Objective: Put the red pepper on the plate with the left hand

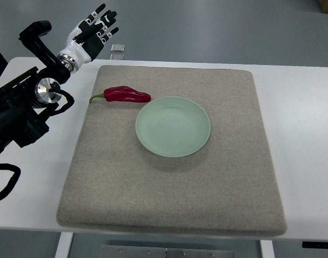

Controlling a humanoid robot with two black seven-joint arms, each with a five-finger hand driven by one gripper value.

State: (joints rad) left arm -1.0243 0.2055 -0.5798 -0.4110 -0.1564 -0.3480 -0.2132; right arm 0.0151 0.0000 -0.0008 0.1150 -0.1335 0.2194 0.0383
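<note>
The near edge of a beige mat (172, 209) is seen closest, spread over a white table (303, 134). A pale green plate (173, 126) is set near the mat's middle, with nothing on it. The red pepper (126, 95) is laid on the mat just beside the plate's upper left rim, its green stem pointed left. The left hand (93, 32) is held above the table's far left corner, fingers spread and nothing gripped, well apart from the pepper.
</note>
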